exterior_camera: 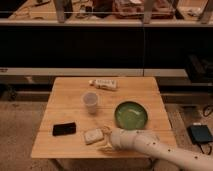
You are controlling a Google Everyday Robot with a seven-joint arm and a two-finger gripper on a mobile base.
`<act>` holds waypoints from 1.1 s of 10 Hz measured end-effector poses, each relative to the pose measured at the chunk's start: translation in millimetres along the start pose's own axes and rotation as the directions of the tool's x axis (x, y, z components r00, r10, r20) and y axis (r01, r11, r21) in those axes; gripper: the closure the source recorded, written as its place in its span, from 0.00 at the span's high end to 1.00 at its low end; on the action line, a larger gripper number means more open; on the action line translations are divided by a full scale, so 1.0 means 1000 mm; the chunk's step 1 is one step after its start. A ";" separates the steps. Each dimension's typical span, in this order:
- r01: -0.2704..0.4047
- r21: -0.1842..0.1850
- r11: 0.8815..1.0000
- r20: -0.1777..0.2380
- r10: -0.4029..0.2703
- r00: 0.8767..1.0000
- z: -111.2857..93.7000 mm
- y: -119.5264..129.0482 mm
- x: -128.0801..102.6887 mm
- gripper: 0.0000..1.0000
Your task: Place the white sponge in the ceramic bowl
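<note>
Wood-topped table (55, 146) fills the middle of the view, standing on a speckled floor with dark shelving behind it.

Nearest the camera, the white arm (160, 148) reaches in from the lower right along the table's front edge. Its gripper (105, 139) sits low over the wood with the jaws spread and nothing between them. One finger points toward the table's middle and the other lies near the front edge.

The white sponge (93, 136) lies flat just to the left of the fingertips, so close that I cannot tell whether they touch it. Its long axis runs roughly left to right, tilted a little, nearly in line with the arm's reach. A short advance leftward should therefore bring the jaws around its narrower width.

Left of the sponge, a little apart, lies a black slab (64, 129).

Further back and to the right of the gripper is the ceramic bowl (131, 114), green and with nothing in it. The carry would go back and to the right, a short way. A small translucent cup (90, 101) stands left of the bowl and apart from it.

Near the far edge lies a white printed tube (103, 84).
</note>
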 end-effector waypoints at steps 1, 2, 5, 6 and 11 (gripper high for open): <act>0.001 0.001 1.000 -0.008 -0.001 1.000 0.000 -0.003 0.002 0.65; 0.001 -0.001 1.000 -0.018 -0.001 1.000 -0.001 -0.005 0.006 0.65; -0.017 -0.002 1.000 -0.030 0.017 0.999 0.000 -0.008 0.014 0.65; -0.023 -0.002 1.000 -0.030 0.023 0.999 0.001 -0.009 0.015 0.65; -0.041 -0.017 0.999 -0.042 0.041 0.998 0.007 -0.008 0.023 0.65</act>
